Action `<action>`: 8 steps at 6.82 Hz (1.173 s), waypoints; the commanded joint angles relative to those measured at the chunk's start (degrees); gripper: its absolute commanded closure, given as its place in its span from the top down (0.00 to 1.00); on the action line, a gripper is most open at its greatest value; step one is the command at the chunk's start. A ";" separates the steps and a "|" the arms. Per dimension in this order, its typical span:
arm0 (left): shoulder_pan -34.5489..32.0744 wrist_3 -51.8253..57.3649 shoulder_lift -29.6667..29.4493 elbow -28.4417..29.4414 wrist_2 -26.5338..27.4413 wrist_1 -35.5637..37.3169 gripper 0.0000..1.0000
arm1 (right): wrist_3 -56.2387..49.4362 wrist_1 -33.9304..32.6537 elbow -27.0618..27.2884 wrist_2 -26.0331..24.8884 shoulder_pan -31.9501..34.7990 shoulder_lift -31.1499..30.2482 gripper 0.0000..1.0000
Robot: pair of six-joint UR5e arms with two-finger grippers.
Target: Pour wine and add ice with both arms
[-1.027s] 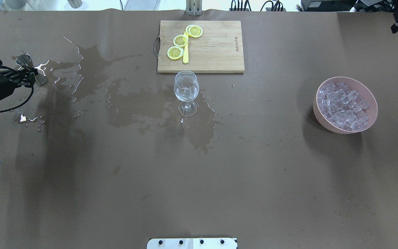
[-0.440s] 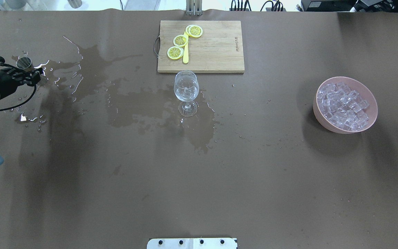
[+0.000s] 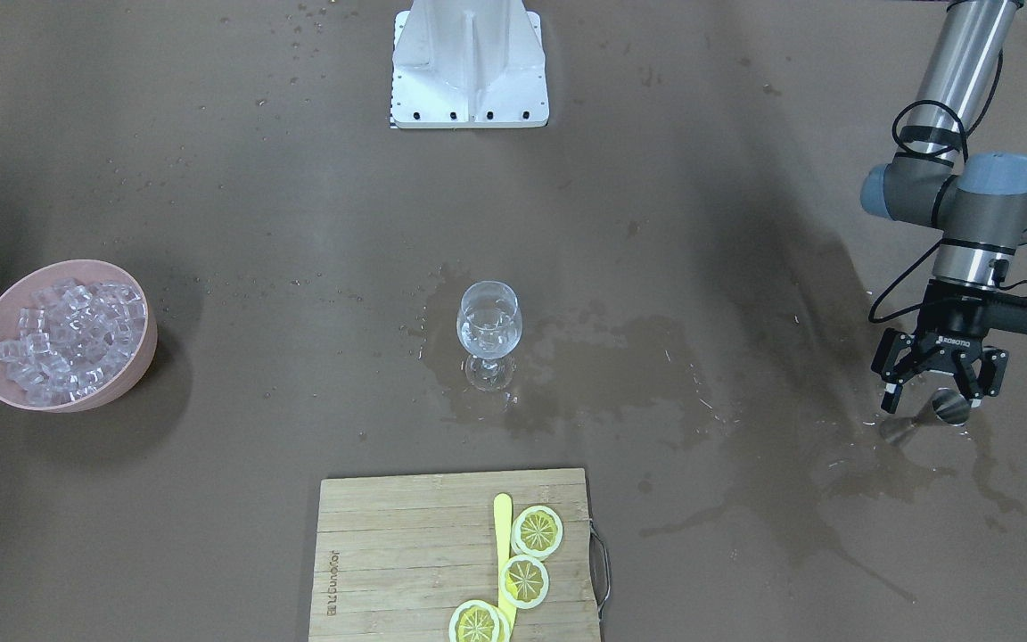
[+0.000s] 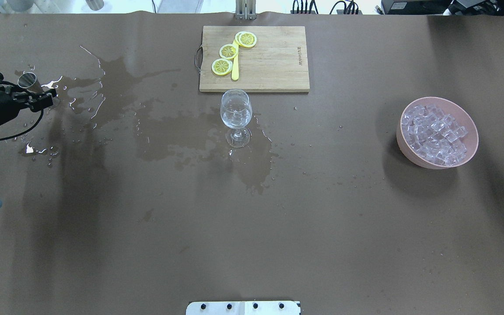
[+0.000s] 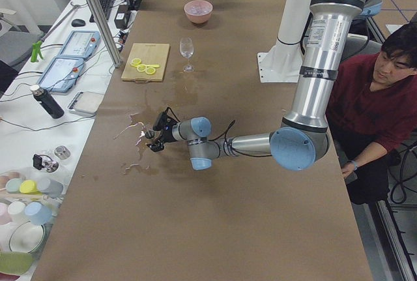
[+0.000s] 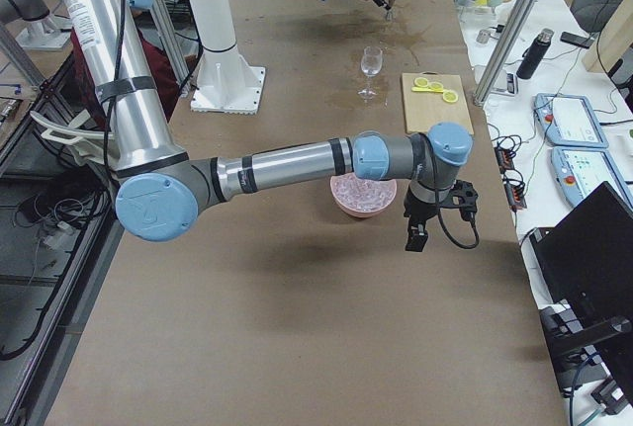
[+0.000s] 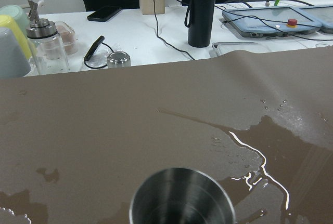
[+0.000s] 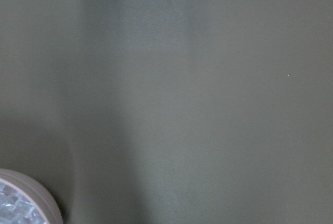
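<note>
The clear wine glass (image 4: 236, 111) stands mid-table in a wet patch; clear cubes show inside it, and I cannot make out the wine. It also shows in the front view (image 3: 488, 325). The ice (image 4: 435, 133) fills a pink bowl (image 4: 427, 164) at the right, at the left in the front view (image 3: 77, 397). My left gripper (image 3: 935, 392) is open, its fingers on either side of an upright steel jigger (image 3: 950, 408), whose empty mouth (image 7: 182, 203) fills the left wrist view. My right gripper (image 6: 415, 238) hangs just beyond the bowl, open.
Spilled liquid (image 4: 116, 83) spreads from the jigger to the glass. A wooden cutting board (image 4: 274, 61) with lemon slices (image 4: 228, 51) lies behind the glass. The white base bracket (image 3: 469, 62) is at the robot's edge. An operator (image 5: 384, 98) sits beside the table.
The jigger went from tilted in the left gripper to upright on the table, and the gripper opened. The right gripper left the overhead view's top right corner.
</note>
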 commanded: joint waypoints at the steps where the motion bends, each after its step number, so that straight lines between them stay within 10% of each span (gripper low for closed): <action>1: -1.61 0.10 3.33 -2.37 -4.53 1.19 0.98 | -0.29 1.10 0.48 0.09 2.24 -3.55 1.00; 8: -29.01 14.45 3.99 -16.62 -39.68 35.74 0.98 | 1.11 0.84 16.81 0.18 3.22 -19.01 1.00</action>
